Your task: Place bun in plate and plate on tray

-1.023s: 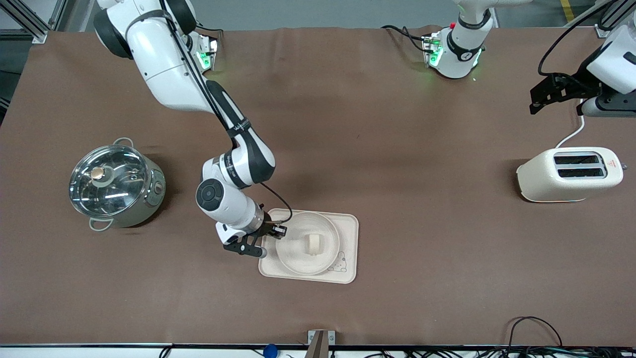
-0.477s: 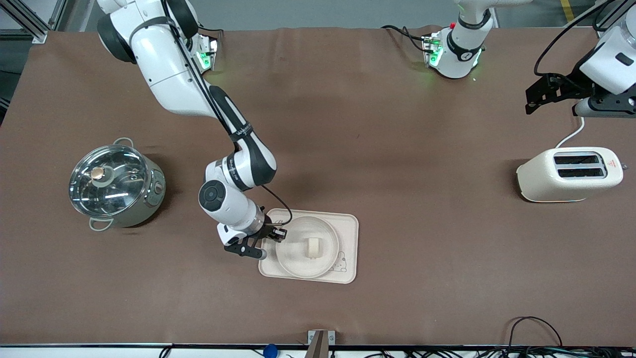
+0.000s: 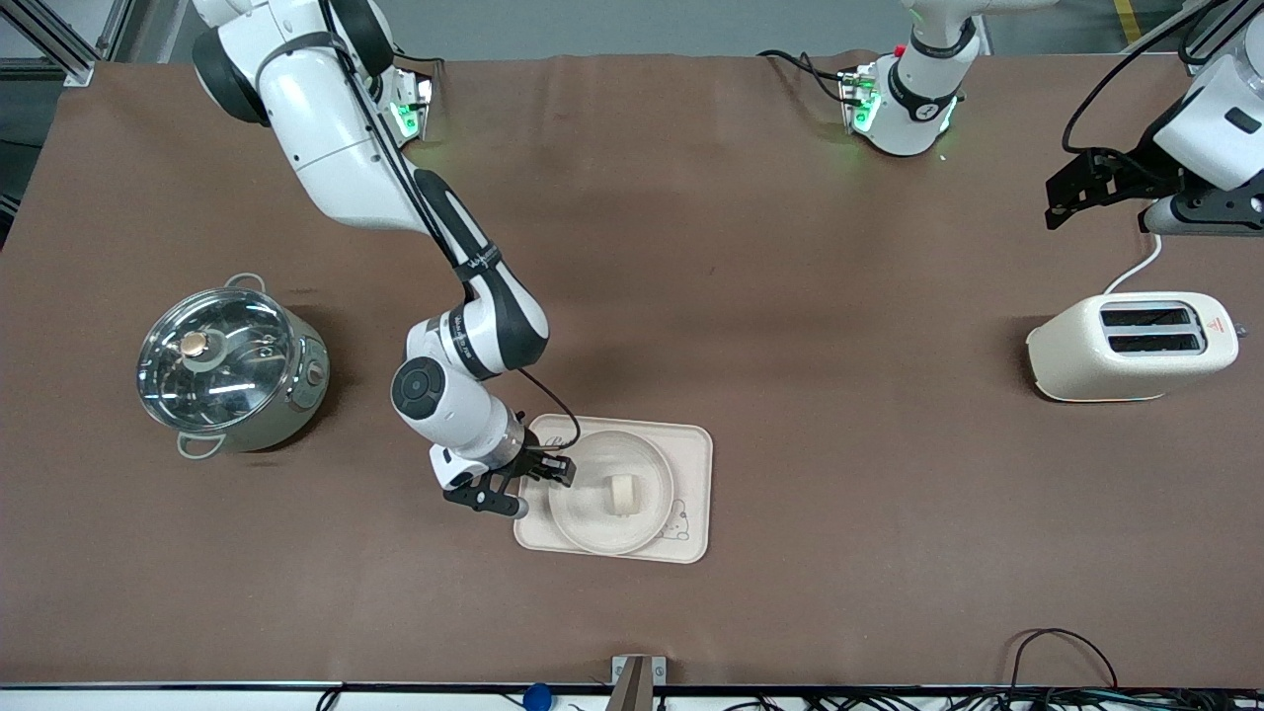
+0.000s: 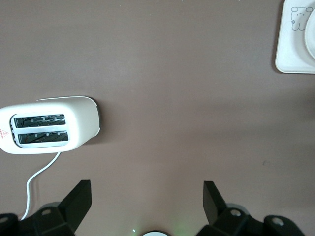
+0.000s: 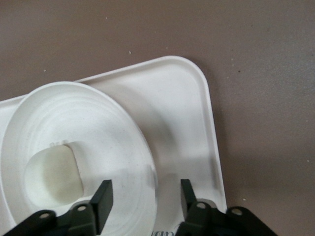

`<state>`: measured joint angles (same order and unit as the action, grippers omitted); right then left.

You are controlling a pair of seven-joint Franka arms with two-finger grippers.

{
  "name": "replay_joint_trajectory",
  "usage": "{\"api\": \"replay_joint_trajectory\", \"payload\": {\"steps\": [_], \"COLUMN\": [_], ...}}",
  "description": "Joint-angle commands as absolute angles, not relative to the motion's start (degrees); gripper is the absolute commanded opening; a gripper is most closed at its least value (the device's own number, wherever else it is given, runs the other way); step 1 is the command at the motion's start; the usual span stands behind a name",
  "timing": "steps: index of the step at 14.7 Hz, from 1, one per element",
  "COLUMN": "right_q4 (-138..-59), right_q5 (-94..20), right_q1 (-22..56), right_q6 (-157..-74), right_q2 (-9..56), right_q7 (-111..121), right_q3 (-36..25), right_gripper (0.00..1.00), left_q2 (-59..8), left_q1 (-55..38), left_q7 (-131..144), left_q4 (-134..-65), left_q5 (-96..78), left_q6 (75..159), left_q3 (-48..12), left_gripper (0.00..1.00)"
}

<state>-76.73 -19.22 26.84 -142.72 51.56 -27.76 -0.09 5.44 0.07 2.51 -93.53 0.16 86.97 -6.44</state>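
Resting on one tray (image 3: 691, 454), one plate (image 3: 592, 528) is holding one bun (image 3: 623, 493). The right gripper (image 3: 546, 470), fingers apart, is straddling the plate's rim. One lidded pot (image 3: 229, 368) and one toaster (image 3: 1133, 347) are flanking the tray, well apart. The left gripper (image 3: 1071, 194), spread wide, is waiting above the toaster.

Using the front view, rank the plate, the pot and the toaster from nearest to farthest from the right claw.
1. The plate, on the tray, right at the open right claw.
2. The pot, toward the right arm's end of the table.
3. The toaster, toward the left arm's end, by far the farthest.
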Motion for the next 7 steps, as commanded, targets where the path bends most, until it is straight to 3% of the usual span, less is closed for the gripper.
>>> {"api": "replay_joint_trajectory", "payload": {"steps": [1,7], "right_q4": [-77.0,-77.0], "right_q5": [-20.5,-20.4], "right_q1": [26.4,20.8], "right_q6": [-140.5,-133.7], "right_q2": [49.3,43.2], "right_q7": [-27.9,-27.3], "right_q3": [0.2,-0.1], "right_gripper": [0.98,1.00], "left_q2": [5.7,5.7], "left_q1": [0.4,0.4], "left_q7": [1.8,2.3], "left_q4": [-93.2,-92.8], "left_q5": [-0.7,-0.7], "left_q6": [87.5,87.3], "left_q3": [-6.2,-6.1], "left_gripper": [1.00,1.00]}}
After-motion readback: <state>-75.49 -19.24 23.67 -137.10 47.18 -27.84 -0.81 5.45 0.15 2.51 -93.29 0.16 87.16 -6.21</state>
